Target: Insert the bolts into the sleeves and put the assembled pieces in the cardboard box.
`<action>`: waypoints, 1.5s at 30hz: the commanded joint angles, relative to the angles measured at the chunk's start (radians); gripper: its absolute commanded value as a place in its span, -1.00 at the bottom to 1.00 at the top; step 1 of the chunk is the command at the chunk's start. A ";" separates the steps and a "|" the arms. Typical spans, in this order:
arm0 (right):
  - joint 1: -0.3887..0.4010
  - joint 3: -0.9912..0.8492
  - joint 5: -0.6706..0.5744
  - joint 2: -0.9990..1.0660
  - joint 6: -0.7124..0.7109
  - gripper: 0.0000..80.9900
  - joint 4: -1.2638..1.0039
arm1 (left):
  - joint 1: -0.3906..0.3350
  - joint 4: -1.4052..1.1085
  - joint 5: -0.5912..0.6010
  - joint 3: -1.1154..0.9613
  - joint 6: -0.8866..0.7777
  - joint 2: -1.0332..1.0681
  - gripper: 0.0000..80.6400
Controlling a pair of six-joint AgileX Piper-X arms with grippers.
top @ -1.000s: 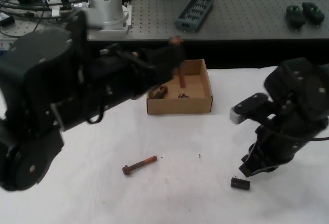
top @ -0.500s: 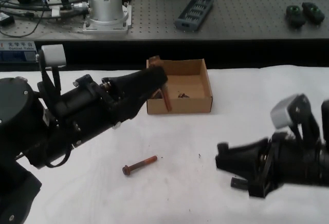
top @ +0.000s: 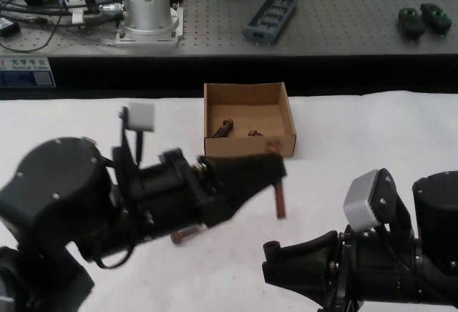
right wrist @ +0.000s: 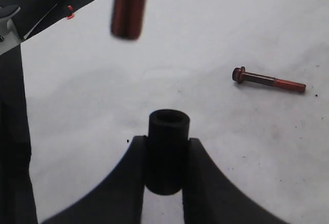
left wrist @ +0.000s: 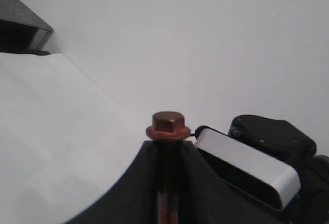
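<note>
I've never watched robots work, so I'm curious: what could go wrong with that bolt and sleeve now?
The bolt in the left gripper does not look centred over the sleeve held by the right gripper. If it is lowered like this, it may hit the rim. Gripped just under its head, the bolt might tilt on contact.

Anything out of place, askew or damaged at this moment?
Nothing stands out. The left gripper holds a bolt, the right gripper holds a sleeve, a spare bolt lies flat on the cloth, and the cardboard box stands upright with pieces inside.
</note>
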 commanded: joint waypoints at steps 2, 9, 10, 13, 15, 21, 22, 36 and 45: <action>0.003 -0.001 0.017 -0.012 0.018 -0.89 -0.026 | -0.054 -0.042 0.010 -0.009 0.019 0.026 -0.99; 0.003 -0.001 0.017 -0.012 0.018 -0.89 -0.026 | -0.056 -0.035 -0.045 0.046 0.080 0.030 -0.99; 0.003 -0.001 0.017 -0.012 0.018 -0.89 -0.026 | -0.056 -0.035 -0.060 0.057 0.088 0.030 -0.99; 0.002 -0.001 0.017 -0.012 0.020 -0.89 -0.026 | -0.056 -0.035 -0.082 0.074 0.103 0.033 -0.99; 0.002 -0.001 0.017 -0.012 0.022 -0.89 -0.026 | -0.056 -0.035 -0.095 0.074 0.111 0.033 -0.99; 0.002 -0.001 0.017 -0.012 0.022 -0.89 -0.026 | -0.056 -0.035 -0.158 0.074 0.160 0.033 -0.99; 0.002 -0.001 0.017 -0.012 0.022 -0.89 -0.026 | -0.056 -0.035 -0.162 0.074 0.163 0.033 -0.99; 0.002 -0.001 0.017 -0.012 0.037 -0.89 -0.111 | -0.056 -0.035 -0.127 0.074 0.149 0.033 -0.99; 0.002 -0.001 0.017 -0.012 0.063 -0.89 -0.117 | -0.056 -0.035 -0.126 0.074 0.149 0.033 -0.99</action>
